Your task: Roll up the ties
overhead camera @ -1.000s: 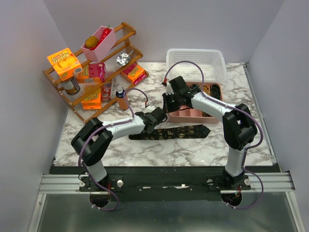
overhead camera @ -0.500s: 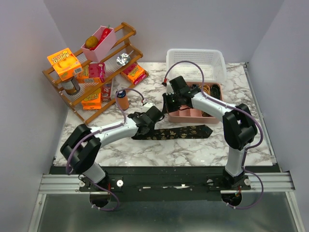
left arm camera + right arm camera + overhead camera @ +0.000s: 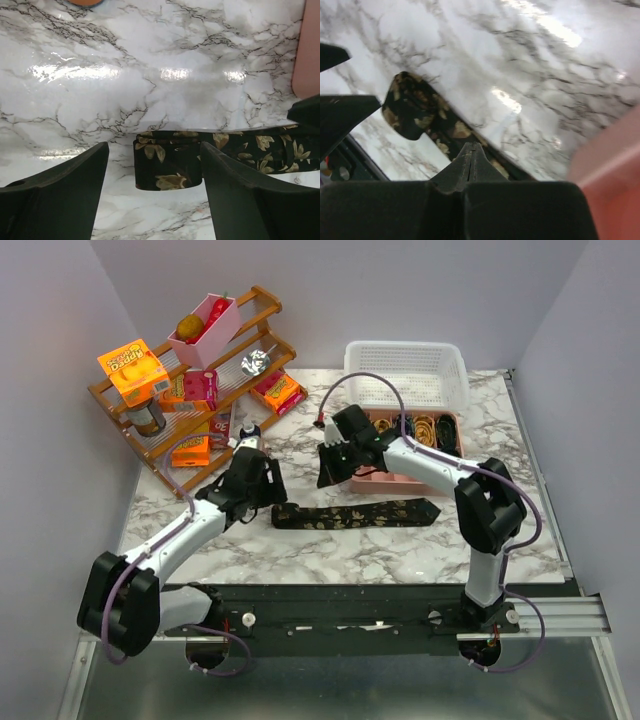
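Observation:
One tie, black with gold-brown leaves, lies flat across the marble with its pointed end to the right. Its left end is folded over on itself. My left gripper hovers just left of that fold. In the left wrist view the left gripper is open, the folded end lying between the spread fingers untouched. My right gripper hangs above the tie's far edge, by the pink tray. In its own view the right gripper is shut and empty over the tie. Rolled ties sit in the tray.
The pink tray stands behind the tie, a white basket behind that. A wooden rack with boxes and a pink bin fills the back left. An orange bottle stands just beyond my left gripper.
My left gripper opened, let go of the tie's folded end and drew back to the left. My right gripper drew away from the tray's left edge, moving left and nearer to the tie.

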`<state>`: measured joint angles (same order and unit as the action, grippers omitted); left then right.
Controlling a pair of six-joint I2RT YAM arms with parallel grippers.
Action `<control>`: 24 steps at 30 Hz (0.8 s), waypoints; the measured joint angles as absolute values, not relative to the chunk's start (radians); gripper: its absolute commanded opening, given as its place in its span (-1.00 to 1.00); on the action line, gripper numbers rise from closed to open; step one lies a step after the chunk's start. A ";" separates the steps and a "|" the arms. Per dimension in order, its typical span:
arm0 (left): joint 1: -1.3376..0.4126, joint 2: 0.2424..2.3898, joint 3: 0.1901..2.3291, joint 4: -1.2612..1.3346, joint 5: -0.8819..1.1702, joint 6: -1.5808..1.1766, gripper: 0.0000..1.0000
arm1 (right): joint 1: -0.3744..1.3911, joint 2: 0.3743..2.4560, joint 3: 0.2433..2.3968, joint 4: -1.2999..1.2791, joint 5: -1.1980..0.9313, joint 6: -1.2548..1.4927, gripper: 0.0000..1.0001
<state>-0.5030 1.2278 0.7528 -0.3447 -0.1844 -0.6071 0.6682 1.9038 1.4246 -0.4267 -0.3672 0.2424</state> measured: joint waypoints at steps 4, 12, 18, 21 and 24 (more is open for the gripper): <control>-0.369 1.160 0.638 -0.250 -0.007 -0.641 0.80 | 0.733 1.921 1.463 -0.413 -0.412 0.242 -0.99; -0.108 1.147 0.454 -0.034 0.349 -0.737 0.73 | 0.822 2.000 1.545 -0.389 -0.495 0.243 -0.99; -0.057 1.173 0.420 0.050 0.472 -0.765 0.67 | 0.851 2.068 1.571 -0.386 -0.511 0.243 -0.99; -0.054 1.173 0.419 0.073 0.497 -0.765 0.63 | 0.852 2.091 1.571 -0.390 -0.498 0.242 -0.99; -0.054 1.186 0.416 0.091 0.510 -0.764 0.58 | 0.851 2.097 1.571 -0.395 -0.471 0.241 -0.99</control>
